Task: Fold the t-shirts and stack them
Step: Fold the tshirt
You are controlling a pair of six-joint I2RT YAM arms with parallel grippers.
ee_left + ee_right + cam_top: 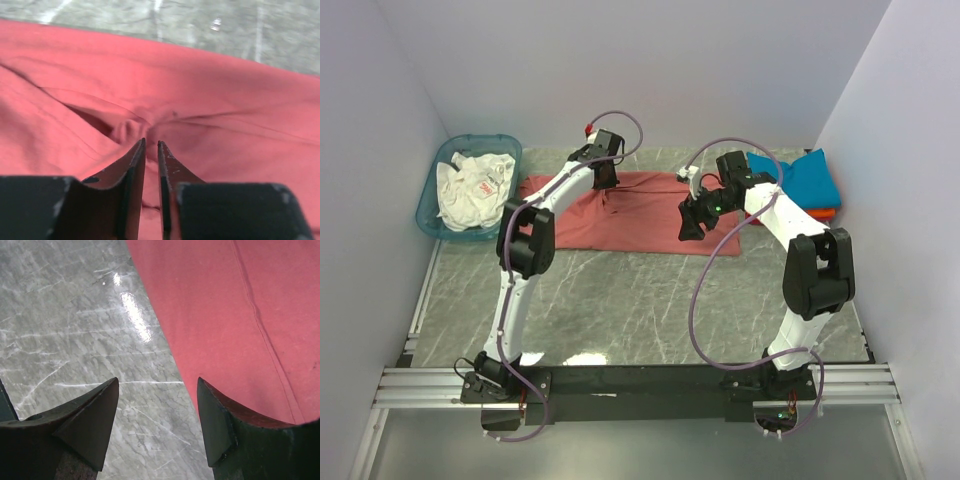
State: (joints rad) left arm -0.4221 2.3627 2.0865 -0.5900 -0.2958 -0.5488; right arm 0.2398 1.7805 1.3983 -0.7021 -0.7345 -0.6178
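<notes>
Marble table (640,300) lies nearest. Beyond it the right gripper (157,390) hangs with fingers wide apart over the near edge of the flat dusty-red t-shirt (640,215). Farther, the left gripper (151,142), nearly closed, is at a pucker of it. At far right, the teal-blue t-shirt (805,178) sits folded on the orange t-shirt (825,213).

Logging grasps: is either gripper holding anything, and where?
Right gripper: open, empty. Left gripper: tips at a pucker mid red t-shirt; actual grip cannot be told.
</notes>
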